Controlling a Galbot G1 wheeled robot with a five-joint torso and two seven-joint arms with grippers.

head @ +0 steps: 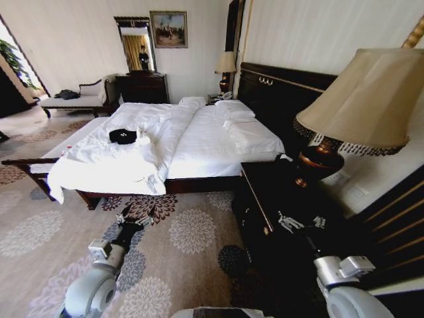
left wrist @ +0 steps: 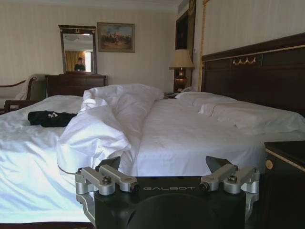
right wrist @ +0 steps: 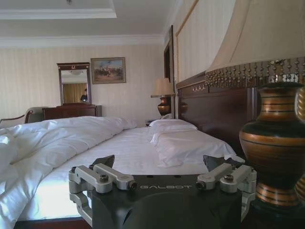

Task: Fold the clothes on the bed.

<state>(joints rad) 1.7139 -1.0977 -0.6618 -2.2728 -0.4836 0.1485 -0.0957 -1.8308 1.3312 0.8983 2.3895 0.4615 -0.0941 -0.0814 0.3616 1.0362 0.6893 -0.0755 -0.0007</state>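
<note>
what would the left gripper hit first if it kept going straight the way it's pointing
Most likely the bunched white duvet hanging over the near side of the bed. The left gripper is open and aims straight at it; the black T-shirt lies off to one side, though depth is unclear.

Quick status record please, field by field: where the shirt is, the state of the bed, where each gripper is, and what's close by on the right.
shirt: black T-shirt bunched up on the bed's far left part, not folded
bed: bed has its white duvet pushed into a heap toward the left
left gripper: left gripper open, low over the carpet, short of the bed
right gripper: right gripper open, over the dark nightstand
near right: table lamp on the nightstand
</note>
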